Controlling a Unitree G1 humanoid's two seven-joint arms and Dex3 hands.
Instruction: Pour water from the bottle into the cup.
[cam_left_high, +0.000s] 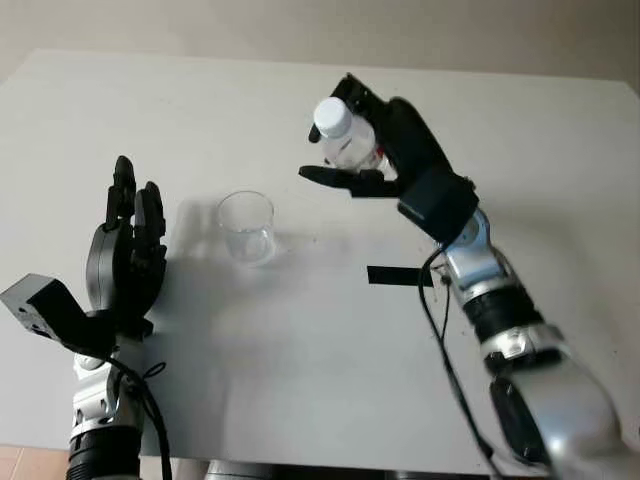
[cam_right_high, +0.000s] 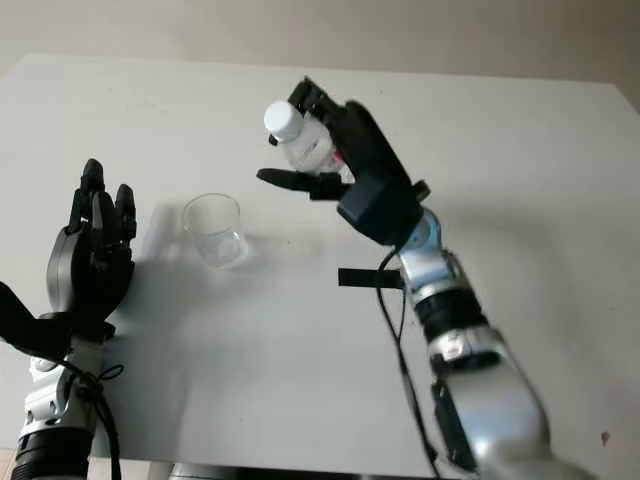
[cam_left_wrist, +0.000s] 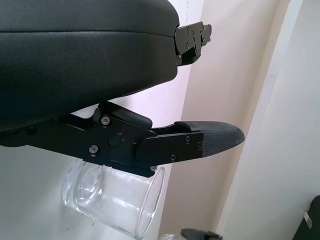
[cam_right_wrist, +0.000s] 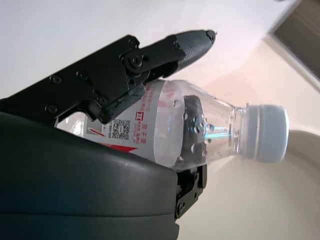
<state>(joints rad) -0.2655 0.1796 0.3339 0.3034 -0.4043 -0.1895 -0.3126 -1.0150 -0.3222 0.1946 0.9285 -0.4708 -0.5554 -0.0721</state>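
I note my right hand (cam_left_high: 375, 150) raised above the tabletop (cam_left_high: 300, 340), fingers (cam_right_wrist: 187, 42) closed around the bottle (cam_left_high: 345, 135), which tilts with its white cap toward my left. The right forearm extends up from the lower right. My left hand (cam_left_high: 125, 255) is open, upright at the left, holding nothing.

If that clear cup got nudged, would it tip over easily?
Probably: the cup looks thin, clear and empty, so likely light. It stands upright on the table, apart from the open left hand; tipped over, its round wall might roll.
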